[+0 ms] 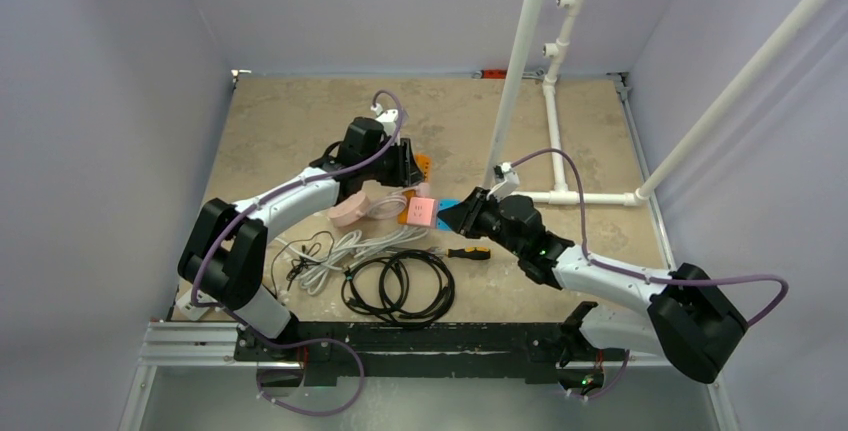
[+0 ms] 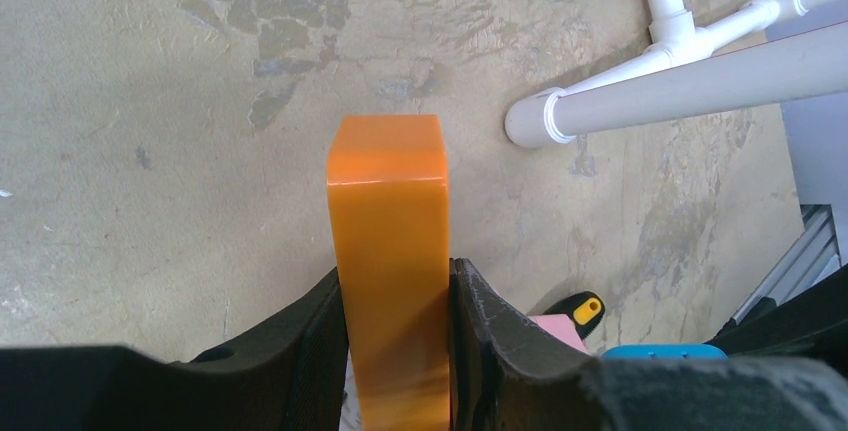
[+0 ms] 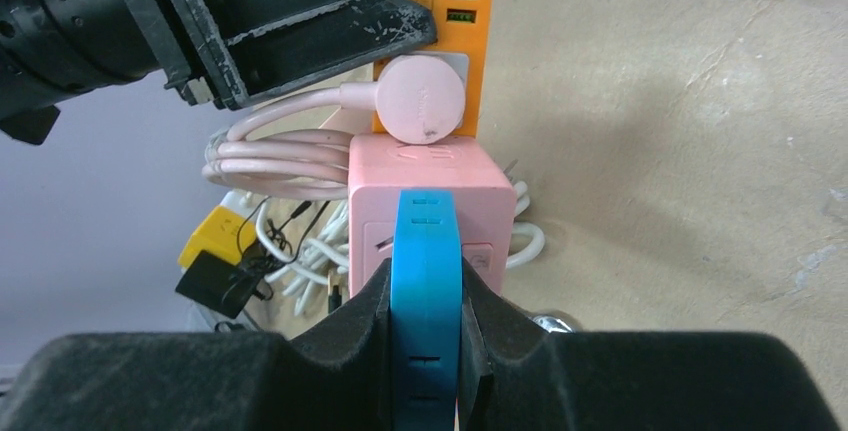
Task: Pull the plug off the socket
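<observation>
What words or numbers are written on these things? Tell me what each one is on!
Nothing can be read clearly.
Orange power strip: dark print at its top edge, cut off and too blurred to read.
Round pink plug: faint tiny marks, too small to read.
Pink cube socket: faint tiny marks, too small to read.

Bright plastics on a mottled beige table [image 1: 300,121]
Orange power strip [image 2: 390,251], pink socket cube [image 3: 430,166], blue plug [image 3: 428,251], black cable coil [image 1: 400,289], white pipes [image 1: 552,121].
</observation>
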